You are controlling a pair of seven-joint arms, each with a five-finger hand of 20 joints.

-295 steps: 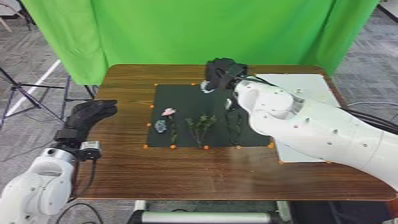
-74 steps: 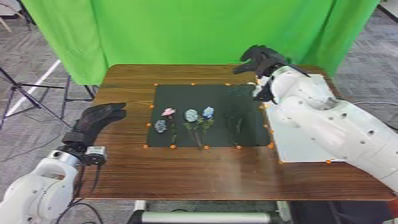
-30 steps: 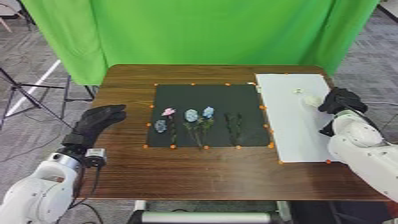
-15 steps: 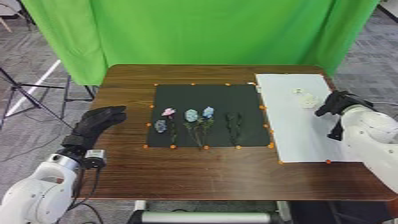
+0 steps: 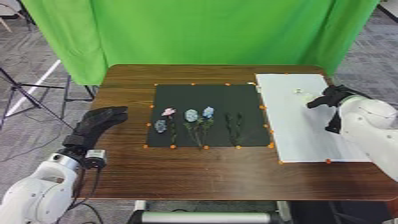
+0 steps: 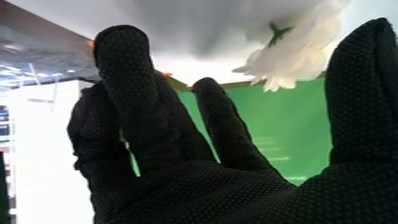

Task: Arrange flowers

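In the head view my right hand (image 5: 332, 96) is over the white board's right side, beside a white flower (image 5: 308, 98) that it partly covers. The right wrist view has my right hand (image 6: 191, 182) with straight fingers and the white flower (image 6: 298, 52) between fingers and thumb, not gripped. On the black mat (image 5: 187, 92) lie a pink flower (image 5: 169, 112), a grey-blue one (image 5: 161, 127), a pale blue one (image 5: 191, 116) and a blue one (image 5: 208, 112). Green stems (image 5: 234, 126) without blooms lie right of them. My left hand (image 5: 100, 117) stays open left of the mat.
The white board (image 5: 311, 142) adjoins the mat on the right, with a small pale item (image 5: 298, 91) near its far end. Orange markers line mat and board. Behind the brown table (image 5: 195, 175) hangs a green curtain (image 5: 204, 35).
From above the mat's far part, my right hand has gone right, over to the board, and lately slightly back left toward the white flower. Two blue blooms, unseen at first, now show on the mat.
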